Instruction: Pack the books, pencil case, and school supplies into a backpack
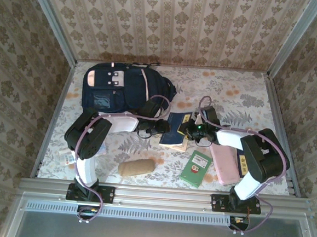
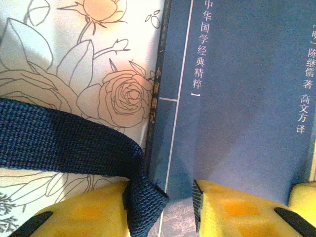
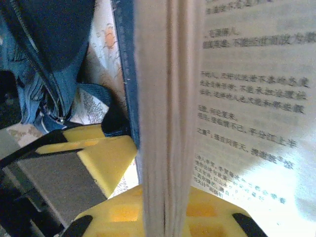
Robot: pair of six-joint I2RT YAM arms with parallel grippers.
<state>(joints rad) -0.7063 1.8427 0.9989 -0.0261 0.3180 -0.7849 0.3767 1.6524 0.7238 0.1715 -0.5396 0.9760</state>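
The backpack (image 1: 125,88) lies at the back left of the table. A dark navy book (image 1: 175,129) lies just right of it, between my two grippers. My left gripper (image 1: 159,127) hovers at the book's spine (image 2: 237,98). Its jaws (image 2: 160,207) are open, with a navy backpack strap (image 2: 59,133) draped against the left finger. My right gripper (image 1: 188,131) is shut on the book's page block (image 3: 165,98), which stands up from between its fingers (image 3: 165,212), a printed page fanning to the right. A small green book (image 1: 196,168) and a pink pencil case (image 1: 226,162) lie near the front right.
A tan oblong pouch (image 1: 136,167) lies at the front centre. A small white packet (image 1: 65,156) sits by the left arm's base. Metal rails edge the table on both sides and at the front. The backpack's fabric (image 3: 44,59) is close to the left of the right gripper.
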